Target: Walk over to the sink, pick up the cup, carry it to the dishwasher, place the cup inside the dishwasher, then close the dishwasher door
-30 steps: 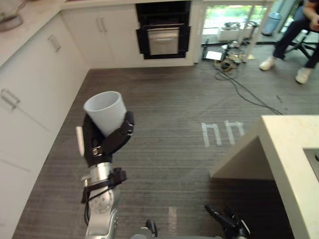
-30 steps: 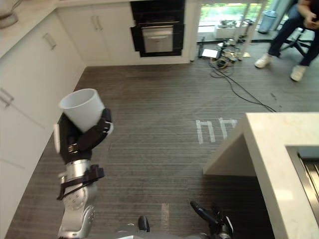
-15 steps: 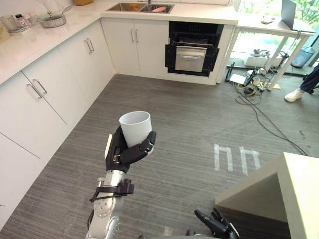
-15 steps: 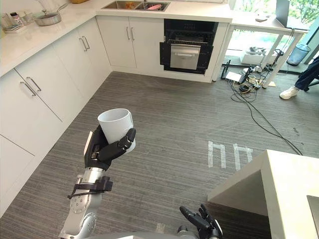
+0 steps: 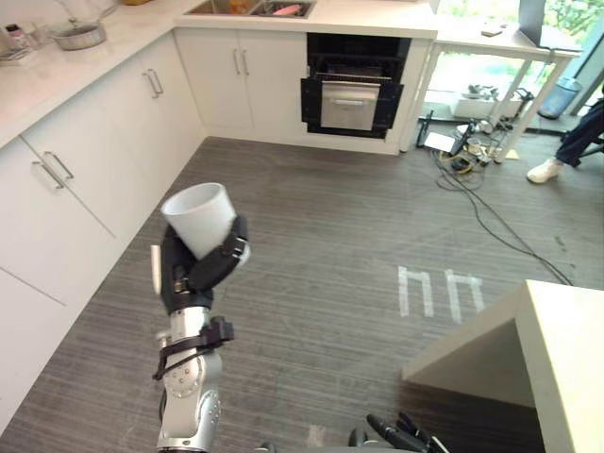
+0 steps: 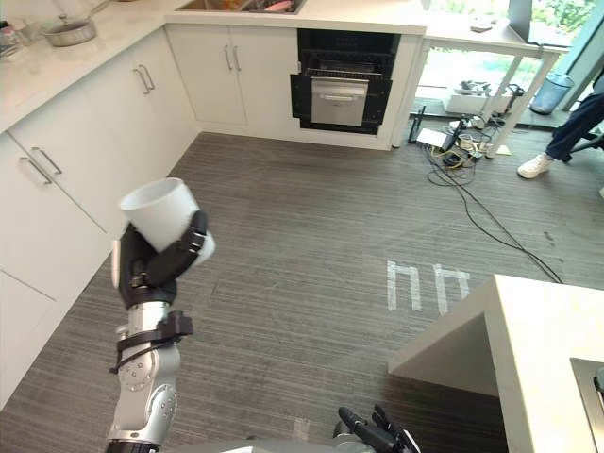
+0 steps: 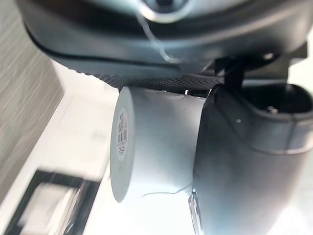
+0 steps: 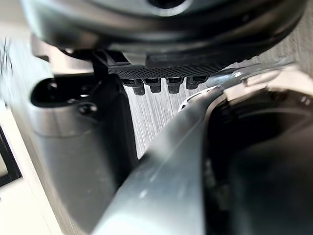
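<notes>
Currently the left hand [image 5: 193, 269] is wrapped round the cup [image 5: 200, 217], mouth up and tilted, well short of the dishwasher [image 5: 351, 85], which looks open across the floor. Right hand [image 6: 373, 436] hangs low, fingers relaxed, holding nothing. Likely risks: the cup slips from the tilted grip while walking, or the cables [image 5: 481, 203] to the dishwasher's right snag a step. Dishwasher interior is too dark to read. How deep the cup sits in the palm is hidden.

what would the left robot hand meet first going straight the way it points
Likely the white corner cabinets; open floor lies before the left robot hand holding the cup. Depth unclear.
</notes>
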